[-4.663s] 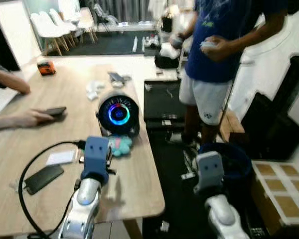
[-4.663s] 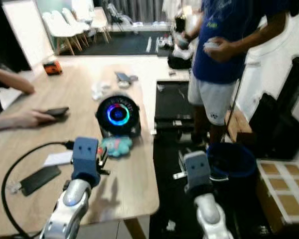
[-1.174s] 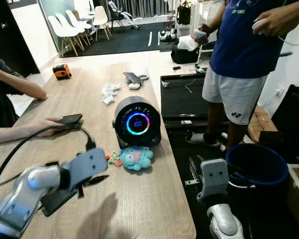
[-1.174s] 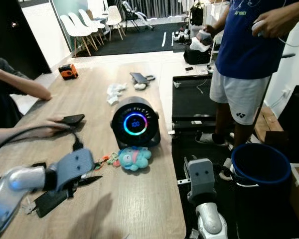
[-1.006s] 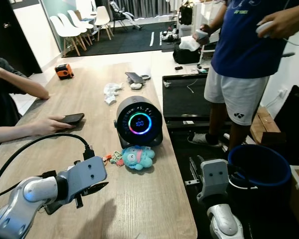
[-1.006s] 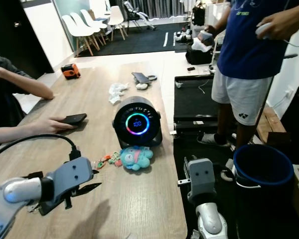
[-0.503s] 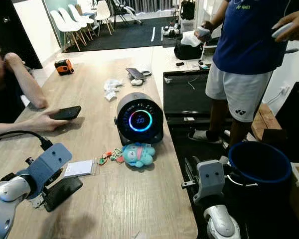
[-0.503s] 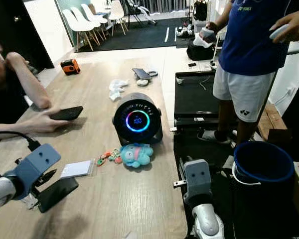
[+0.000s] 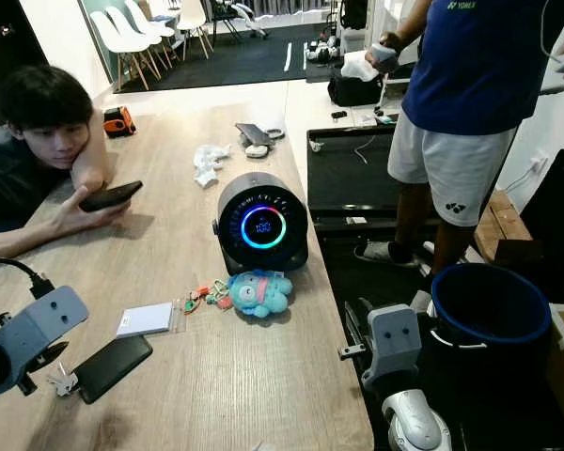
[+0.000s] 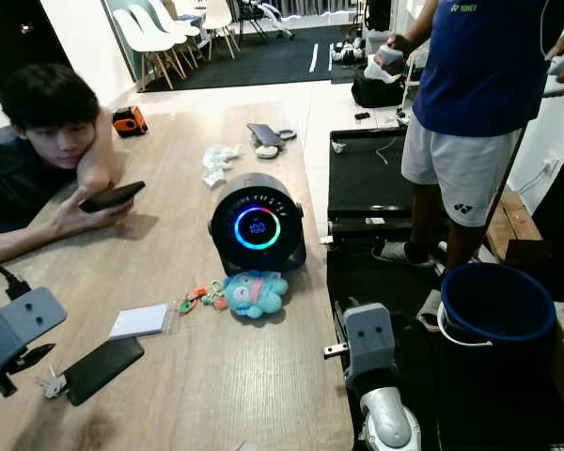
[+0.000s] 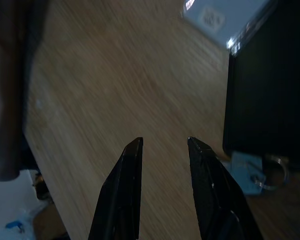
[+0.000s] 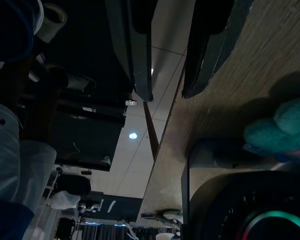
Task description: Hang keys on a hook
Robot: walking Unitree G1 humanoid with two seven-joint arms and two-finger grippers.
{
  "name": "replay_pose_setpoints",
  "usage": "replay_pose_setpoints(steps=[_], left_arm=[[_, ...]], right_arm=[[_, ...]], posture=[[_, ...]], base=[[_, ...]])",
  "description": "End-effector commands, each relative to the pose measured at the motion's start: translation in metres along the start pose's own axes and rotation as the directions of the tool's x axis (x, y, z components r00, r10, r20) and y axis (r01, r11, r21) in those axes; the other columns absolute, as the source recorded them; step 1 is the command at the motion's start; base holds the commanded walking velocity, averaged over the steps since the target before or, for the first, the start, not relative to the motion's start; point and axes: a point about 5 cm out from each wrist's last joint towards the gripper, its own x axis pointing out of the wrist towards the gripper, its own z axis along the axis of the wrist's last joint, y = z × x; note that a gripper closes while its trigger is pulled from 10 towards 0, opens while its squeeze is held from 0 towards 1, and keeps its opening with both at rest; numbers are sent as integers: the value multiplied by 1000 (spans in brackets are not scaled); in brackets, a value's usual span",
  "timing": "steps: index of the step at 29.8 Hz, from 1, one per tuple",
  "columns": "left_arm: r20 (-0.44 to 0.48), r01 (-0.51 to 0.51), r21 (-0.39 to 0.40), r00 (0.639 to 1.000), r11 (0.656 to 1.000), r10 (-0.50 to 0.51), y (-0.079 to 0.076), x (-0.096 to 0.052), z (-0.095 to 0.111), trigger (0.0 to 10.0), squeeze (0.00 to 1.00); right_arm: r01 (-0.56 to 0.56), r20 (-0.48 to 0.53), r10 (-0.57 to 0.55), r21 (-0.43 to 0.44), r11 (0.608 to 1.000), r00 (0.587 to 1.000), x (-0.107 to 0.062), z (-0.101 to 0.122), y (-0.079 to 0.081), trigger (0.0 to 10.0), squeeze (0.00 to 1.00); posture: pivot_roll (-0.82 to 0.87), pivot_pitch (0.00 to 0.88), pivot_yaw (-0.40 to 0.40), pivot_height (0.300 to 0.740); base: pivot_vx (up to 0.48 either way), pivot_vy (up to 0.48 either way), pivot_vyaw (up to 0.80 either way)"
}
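Your left pincer point(image 11: 162, 150) hung part-open and empty over the wooden bench point(image 9: 244, 376) near its left edge, keys point(image 9: 62, 381) just beside it against a black phone point(image 9: 113, 366). Right pincer's state: cannot tell. A blue bucket point(image 9: 489, 310) stood on the floor.

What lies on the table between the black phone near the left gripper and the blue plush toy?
Between the black phone and the blue plush toy lies a white card, seen in both eye views.
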Motion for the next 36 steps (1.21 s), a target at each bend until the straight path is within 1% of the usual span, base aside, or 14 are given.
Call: replay_pose_setpoints(steps=[1,5,10,13,15,17,18,19,20,23,26,28,31,36], left_arm=[[-48,23,49,999,999,-21,10,-11,-11,10000,0],[-74,162,34,985,986,-159,8,-23,-29,10000,0],[-77,207,19,976,978,-205,8,-26,-32,10000,0],[-88,262,40,962,964,-257,8,-29,-35,10000,0],[-79,305,48,951,951,-300,1,-30,-34,10000,0],[-72,324,52,945,945,-320,-2,-30,-34,10000,0],[-44,342,49,939,939,-340,-11,-26,-31,10000,0],[-44,342,49,939,939,-340,-11,-26,-31,10000,0],[-27,342,53,940,938,-341,-17,-21,-29,10000,0],[-24,341,56,940,938,-340,-20,-19,-28,10000,0],[27,308,49,950,950,-310,-26,-7,-21,10000,0],[47,298,51,953,953,-300,-29,-3,-17,10000,0],[57,293,54,953,954,-296,-30,1,-15,10000,0],[41,293,59,954,954,-296,-31,1,-19,10000,0]], right_arm=[[-7,-14,7,9,1000,1000,-1,-1,2,10000,0],[-5,-17,5,8,1000,1000,-2,-2,1,10000,0],[-6,-17,6,8,1000,1000,-1,-2,1,10000,0],[-6,-15,6,8,1000,1000,0,-1,1,10000,0],[-5,-15,5,7,1000,1000,0,-1,1,10000,0],[-5,-15,5,7,1000,1000,0,-1,1,10000,0],[-3,-15,4,8,1000,1000,1,-1,1,10000,0],[-3,-15,4,8,1000,1000,1,-1,1,10000,0],[-3,-13,3,8,1000,1000,1,-1,1,10000,0],[-3,-13,3,9,1000,1000,1,-1,1,10000,0],[-5,-13,5,8,1000,1000,2,-1,1,10000,0],[-6,-11,6,7,1000,1000,3,0,1,10000,0],[-4,-8,5,6,1000,1000,4,0,1,10000,0],[0,-8,0,4,1000,1000,3,1,-1,10000,0]], posture=[[95,195,128,740],[96,195,126,740],[96,195,126,740],[94,193,123,740],[95,192,124,740],[95,192,124,740],[91,190,124,740],[91,190,124,740],[90,190,122,740],[91,189,121,740],[91,187,118,740],[87,186,117,740],[84,185,117,740],[78,185,118,740]], base=[[0,0,0],[0,0,0],[0,0,0],[0,0,0],[0,0,0],[0,0,0],[0,0,0],[0,0,0],[0,0,0],[0,0,0],[0,0,0],[0,0,0],[0,0,0],[0,0,0]])
